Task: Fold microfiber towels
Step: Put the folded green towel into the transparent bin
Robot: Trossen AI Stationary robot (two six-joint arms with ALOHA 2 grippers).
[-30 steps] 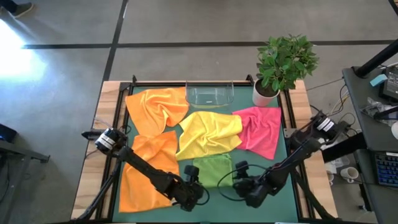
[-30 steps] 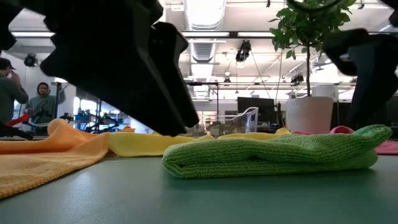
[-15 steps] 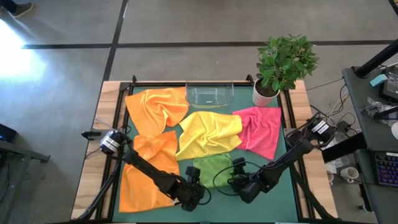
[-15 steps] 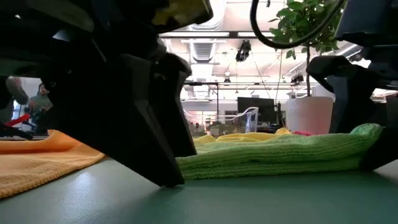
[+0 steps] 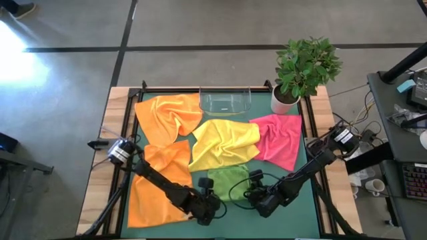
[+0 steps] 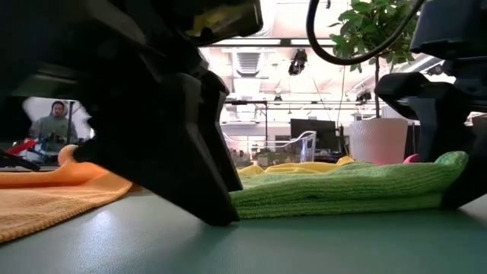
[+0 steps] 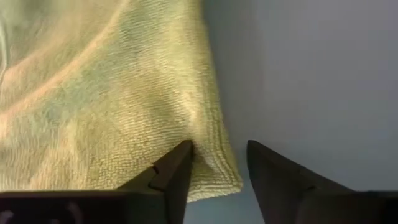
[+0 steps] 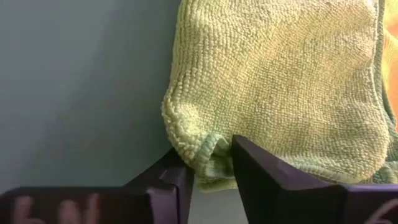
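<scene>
Two pincers low at the near edge of the green surface (image 5: 303, 190), left pincer (image 5: 209, 200) with fingers astride the green towel's (image 5: 229, 181) left corner, right pincer (image 5: 255, 193) pinching its right corner, orange towels (image 5: 160, 180), yellow towel (image 5: 223, 143) and pink towel (image 5: 280, 137) spread behind.

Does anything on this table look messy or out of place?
Mostly the cloths: the yellow towel, pink towel and far orange towel lie crumpled and overlapping. Only the green towel looks folded. Nothing seems spilled or damaged.
</scene>
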